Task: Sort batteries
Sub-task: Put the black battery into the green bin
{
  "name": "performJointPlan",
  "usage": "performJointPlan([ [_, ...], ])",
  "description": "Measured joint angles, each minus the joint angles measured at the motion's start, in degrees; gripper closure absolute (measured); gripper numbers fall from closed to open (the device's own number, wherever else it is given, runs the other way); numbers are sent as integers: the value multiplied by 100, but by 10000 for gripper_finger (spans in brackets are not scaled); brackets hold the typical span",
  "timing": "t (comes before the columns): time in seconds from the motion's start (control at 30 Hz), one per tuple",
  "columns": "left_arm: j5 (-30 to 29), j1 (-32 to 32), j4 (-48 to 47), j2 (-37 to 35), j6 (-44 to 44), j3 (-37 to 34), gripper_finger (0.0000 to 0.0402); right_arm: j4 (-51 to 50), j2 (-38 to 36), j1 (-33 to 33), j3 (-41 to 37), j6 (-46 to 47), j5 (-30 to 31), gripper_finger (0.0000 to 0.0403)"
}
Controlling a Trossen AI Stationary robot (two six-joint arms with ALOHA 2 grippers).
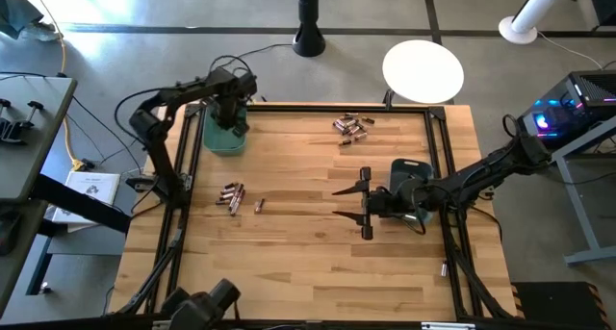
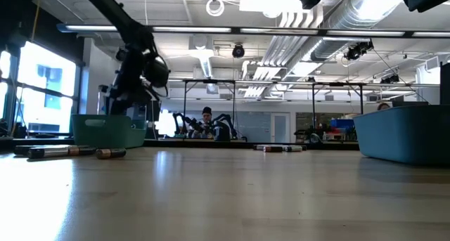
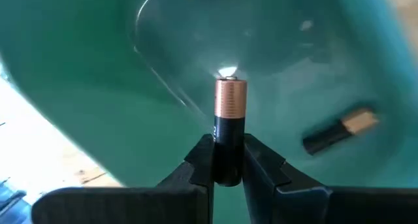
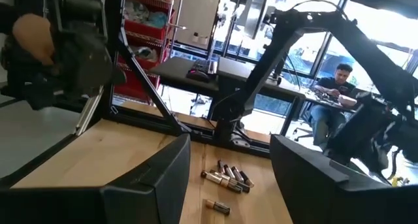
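Holding copper-topped battery (image 3: 229,123) clamped upright in left gripper (image 3: 228,168), directly over green bin (image 1: 227,136); two cells (image 3: 339,130) already inside. Release low, centred, clear of walls. Right gripper (image 1: 348,204) half open, empty, mid-table. Loose batteries (image 1: 231,195) remain on wood.

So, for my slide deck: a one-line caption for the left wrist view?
Left hand holds a copper-topped battery over the green bin, where two other batteries lie.

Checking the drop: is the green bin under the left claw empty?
No, two batteries already lie in the green bin beyond the left claw.
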Motion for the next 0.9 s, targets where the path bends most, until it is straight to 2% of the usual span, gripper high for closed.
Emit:
performJointPlan([
  [0.13,-308,0,55,356,41,0,364,0,0,0,0,0,0,199],
  [0.7,-378,-2,300,1017,296,2,351,4,0,0,0,20,2,199],
  [0.9,-377,-2,439,1036,394,0,318,4,0,0,0,22,2,199],
])
